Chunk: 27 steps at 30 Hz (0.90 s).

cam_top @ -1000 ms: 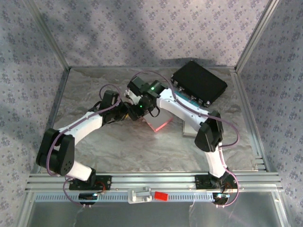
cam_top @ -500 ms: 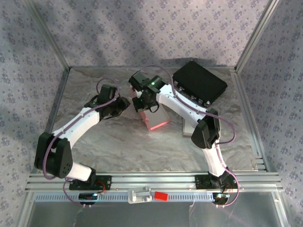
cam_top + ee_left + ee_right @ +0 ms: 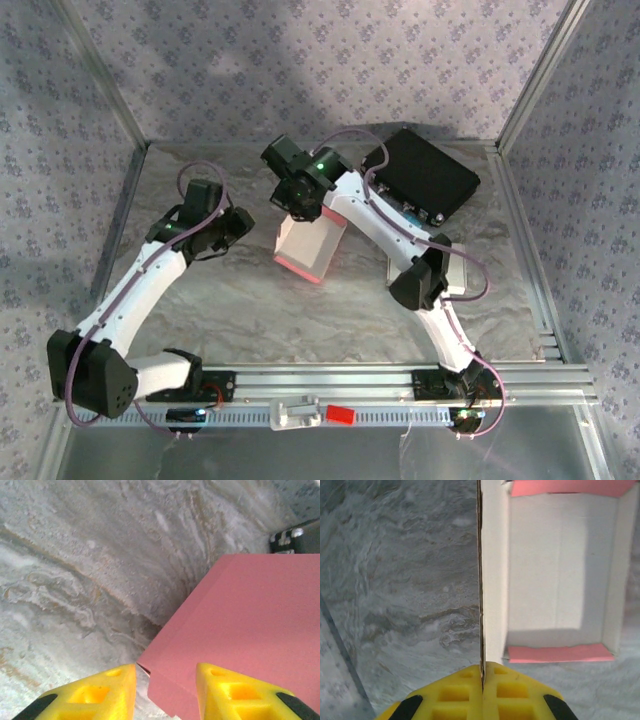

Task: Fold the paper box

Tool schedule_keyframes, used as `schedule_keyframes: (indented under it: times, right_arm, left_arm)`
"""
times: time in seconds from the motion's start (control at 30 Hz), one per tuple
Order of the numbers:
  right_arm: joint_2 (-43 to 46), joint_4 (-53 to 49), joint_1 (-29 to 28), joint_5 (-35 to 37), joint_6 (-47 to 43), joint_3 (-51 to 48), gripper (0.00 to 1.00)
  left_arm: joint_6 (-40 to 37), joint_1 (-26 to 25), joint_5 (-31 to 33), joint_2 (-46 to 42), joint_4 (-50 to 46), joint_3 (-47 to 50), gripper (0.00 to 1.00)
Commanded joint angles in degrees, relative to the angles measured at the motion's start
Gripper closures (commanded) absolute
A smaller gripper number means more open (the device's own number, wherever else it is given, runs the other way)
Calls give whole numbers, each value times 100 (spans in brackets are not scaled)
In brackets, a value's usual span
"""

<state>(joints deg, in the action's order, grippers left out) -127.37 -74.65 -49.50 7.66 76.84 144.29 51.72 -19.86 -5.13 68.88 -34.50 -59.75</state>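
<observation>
Mid-fold, by the look of it: holding the pink paper box [image 3: 308,248] by one side wall, near the middle of the desk [image 3: 230,310]. From the right wrist, looking into the open tray: white inside, pink flaps at both ends.

Gripped by the right pincer [image 3: 482,669], pressed fully shut on the thin cardboard edge of that wall, with the card sandwiched between the two yellow fingers.

Standing roughly half open on the other side, the left pincer [image 3: 165,672], with nothing in its grasp. Aimed at a lower corner of the box's pink outer face but clear of it, with a visible gap between.

Next, probably: turning or pressing the held wall inward along its crease. Calls for bracing the opposite pink face with the left pincer, so as not to slide so light a box across the desk. Calls also for a gentle push, to avoid buckling the thin card away from the fold line.
</observation>
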Motion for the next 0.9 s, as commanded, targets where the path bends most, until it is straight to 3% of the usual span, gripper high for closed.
schedule_keyframes:
  times: [0.0,0.23,0.4,0.5,0.7,0.87]
  right_arm:
    - [-334,-1251,-50,451,1759,373,100]
    - [-444,-975,-135,791,2965,348,100]
    - [-535,-616,-148,917,3331,283,100]
    - [-418,-300,-148,1018,3329,79,88]
    - [87,305,-142,1069,2634,-661,66]
    - [494,539,21,1212,1208,-906,59]
  left_arm:
    - [-330,68,-227,-253,-399,94,64]
    - [-725,268,-624,-526,-896,220,64]
    - [-1050,289,-1238,-599,-762,516,65]
    - [-1328,284,-1370,-616,-752,642,64]
    - [-1819,264,-1346,-472,-589,776,62]
    - [-2428,194,-1265,-289,-309,773,61]
